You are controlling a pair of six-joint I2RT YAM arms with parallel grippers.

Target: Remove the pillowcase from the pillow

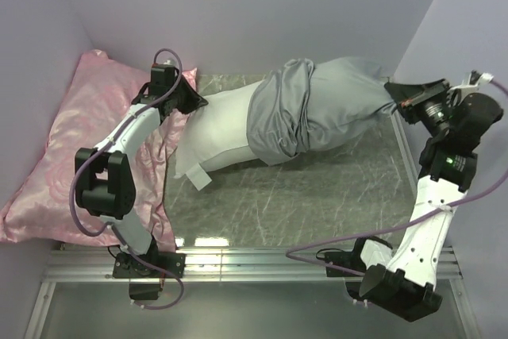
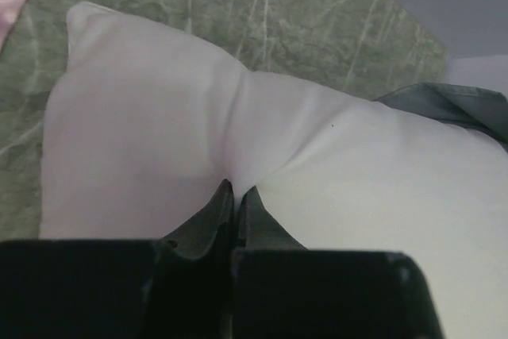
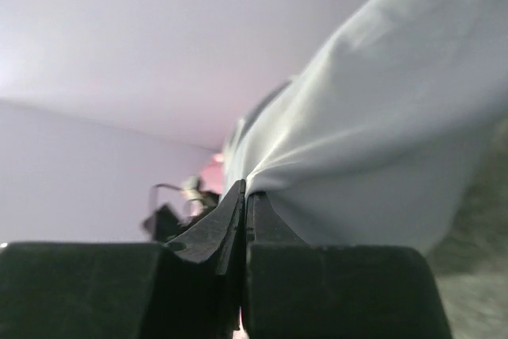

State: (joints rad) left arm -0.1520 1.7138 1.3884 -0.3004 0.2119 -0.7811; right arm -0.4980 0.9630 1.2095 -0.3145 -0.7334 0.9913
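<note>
From above, we judge the job about half done: the pillowcase (image 1: 317, 109) is bunched in thick folds over the right half of the pillow (image 1: 218, 136), and the pillow's left half lies bare and white on the counter (image 1: 317, 196). What is left is to draw the cover off the covered half. The left end effector (image 1: 190, 103) sits at the pillow's bare left end, and the right end effector (image 1: 394, 94) is at the opposite, covered end. A pink pillow (image 1: 71, 132) lies beyond the white pillow's left end, under the left arm. We count one pillowcase, one white pillow, one pink pillow and two end effectors. In the left wrist view, the fingers (image 2: 210, 216) are pressed nearly together, pinching a pucker of white pillow fabric, with creases running out from the pinch; a grey edge of the cover shows at the pillow's far right. In the right wrist view, the fingers are likewise closed tight, clamping a fold of the grey satin, which stretches taut away from the tips toward the pillow.
</note>
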